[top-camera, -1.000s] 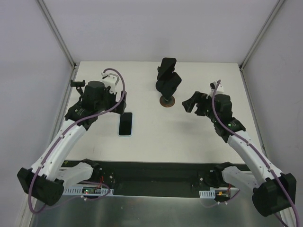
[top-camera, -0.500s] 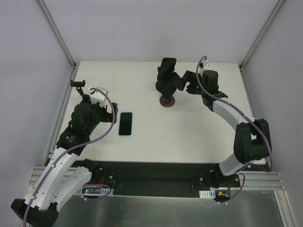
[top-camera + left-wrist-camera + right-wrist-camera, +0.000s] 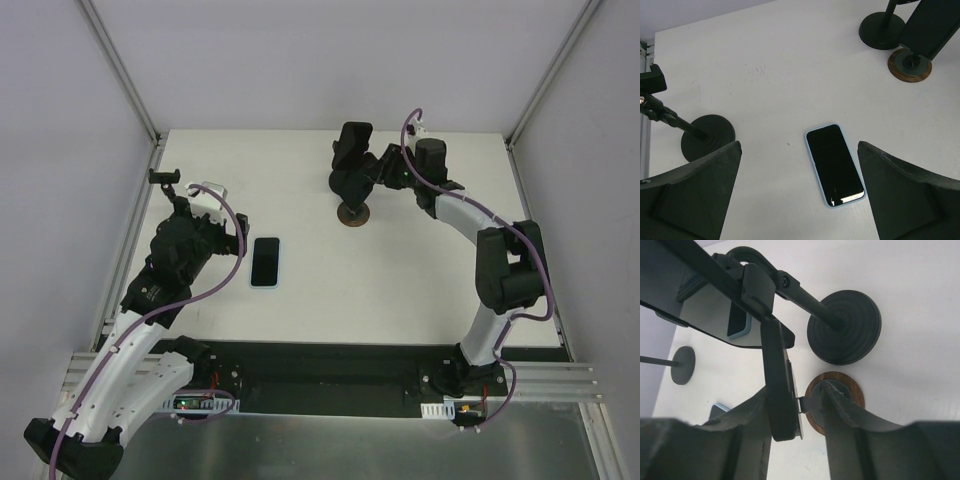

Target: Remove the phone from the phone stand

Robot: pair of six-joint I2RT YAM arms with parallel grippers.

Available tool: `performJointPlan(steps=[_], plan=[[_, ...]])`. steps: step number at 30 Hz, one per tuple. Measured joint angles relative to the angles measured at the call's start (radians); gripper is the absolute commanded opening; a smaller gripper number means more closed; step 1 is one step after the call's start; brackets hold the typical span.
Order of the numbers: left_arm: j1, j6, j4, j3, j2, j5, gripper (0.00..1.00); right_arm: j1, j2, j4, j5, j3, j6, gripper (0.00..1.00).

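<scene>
Black phone [image 3: 782,385] sits edge-on in phone stand [image 3: 351,180] at far centre; right gripper [image 3: 797,405] fingers spread, straddling it, not yet pinching. Step: grasp. Next: close, lift clear. Left gripper [image 3: 797,192] spread above second phone [image 3: 834,164] lying flat, near left

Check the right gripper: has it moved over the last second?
Yes. The right gripper moved up-left from beside the wooden-based stand, reaching the phone stand at the back.

Beside the black phone stand [image 3: 352,170] with its brown wooden base [image 3: 910,65], a black-screened phone [image 3: 834,164] wears a pale-blue case.
</scene>
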Motion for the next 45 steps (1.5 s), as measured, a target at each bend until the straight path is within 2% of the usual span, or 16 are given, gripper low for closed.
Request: performJointPlan(steps=[1,3,4,6,7,23,29,38,45], plan=[[0.0,0.0,0.0,0.0,0.001,0.0,0.99,0.0,0.002,0.0,-0.003,0.0,0.001,0.28],[0.0,0.0,0.0,0.0,0.002,0.0,0.99,0.0,0.002,0.006,-0.01,0.0,0.004,0.19],[0.0,0.0,0.0,0.0,0.002,0.0,0.99,0.0,0.001,0.011,-0.014,0.0,0.005,0.1],[0.0,0.0,0.001,0.0,0.002,0.001,0.99,-0.001,0.001,0.019,-0.026,0.0,0.002,0.02],[0.0,0.0,0.001,0.0,0.002,0.001,0.99,-0.003,0.001,0.019,-0.027,-0.001,0.002,0.01],[0.0,-0.007,0.035,-0.033,-0.005,0.014,0.99,-0.024,-0.083,0.006,-0.055,-0.05,0.004,0.01],[0.0,-0.031,0.062,-0.04,-0.022,0.044,0.99,-0.026,-0.174,0.003,-0.066,-0.078,0.005,0.01],[0.0,-0.051,0.085,-0.049,0.012,0.196,0.99,-0.006,-0.406,0.003,-0.136,-0.185,0.046,0.01],[-0.002,-0.09,0.089,-0.045,0.124,0.34,0.99,0.128,-0.475,-0.018,-0.188,-0.268,0.08,0.01]])
